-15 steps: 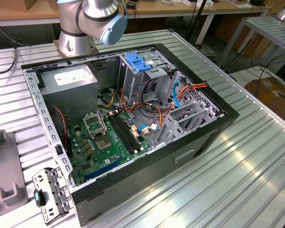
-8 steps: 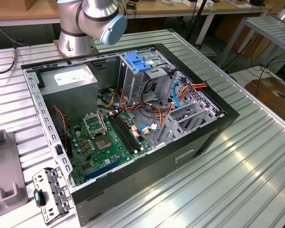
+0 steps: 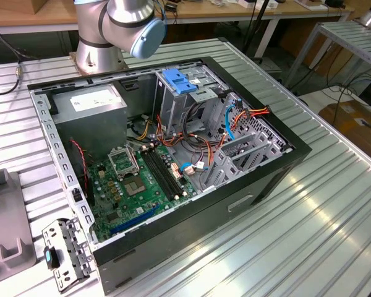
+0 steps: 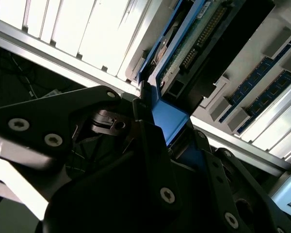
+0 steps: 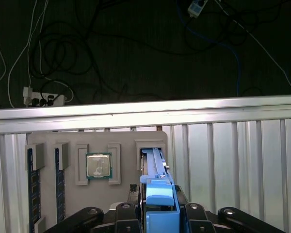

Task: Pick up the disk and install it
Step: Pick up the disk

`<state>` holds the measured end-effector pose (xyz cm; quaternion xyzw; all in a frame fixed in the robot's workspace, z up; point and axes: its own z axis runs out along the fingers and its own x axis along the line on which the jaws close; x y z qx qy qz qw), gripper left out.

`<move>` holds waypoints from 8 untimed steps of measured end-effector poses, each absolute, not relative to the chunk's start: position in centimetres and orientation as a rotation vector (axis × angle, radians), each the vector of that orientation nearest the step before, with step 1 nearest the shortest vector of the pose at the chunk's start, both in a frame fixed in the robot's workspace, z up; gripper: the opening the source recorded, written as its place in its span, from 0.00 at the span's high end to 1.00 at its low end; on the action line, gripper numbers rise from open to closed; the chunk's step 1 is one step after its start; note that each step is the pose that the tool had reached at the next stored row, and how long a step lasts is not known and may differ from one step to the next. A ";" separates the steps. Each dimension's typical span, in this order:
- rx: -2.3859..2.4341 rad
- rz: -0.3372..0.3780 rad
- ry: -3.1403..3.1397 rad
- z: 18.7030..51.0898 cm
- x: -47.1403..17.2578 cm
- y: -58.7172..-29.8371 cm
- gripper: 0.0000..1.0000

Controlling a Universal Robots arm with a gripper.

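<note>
My pincer [image 5: 158,213] was clenched on the rounded blue end of the disk [image 5: 155,187]. The disk stood on edge in a slot of the grey holder [image 5: 121,138] on the bench [image 5: 233,145], near a square processor chip [image 5: 98,165].

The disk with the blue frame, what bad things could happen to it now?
1. The gripper pinches the disk only at its blue end, so it might tilt or slip.
2. It stands in a narrow slot of the grey holder and could catch on the edge.
3. Loose cables crowd the computer case, so it might snag there.
</note>
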<state>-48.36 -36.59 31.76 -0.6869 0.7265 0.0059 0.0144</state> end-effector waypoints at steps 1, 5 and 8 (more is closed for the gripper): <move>-2.138 0.018 2.262 31.8 -48.4 -36.6 0.63; -2.139 0.018 2.261 31.8 -48.4 -36.6 0.63; -2.140 0.018 2.260 31.9 -48.4 -36.6 0.63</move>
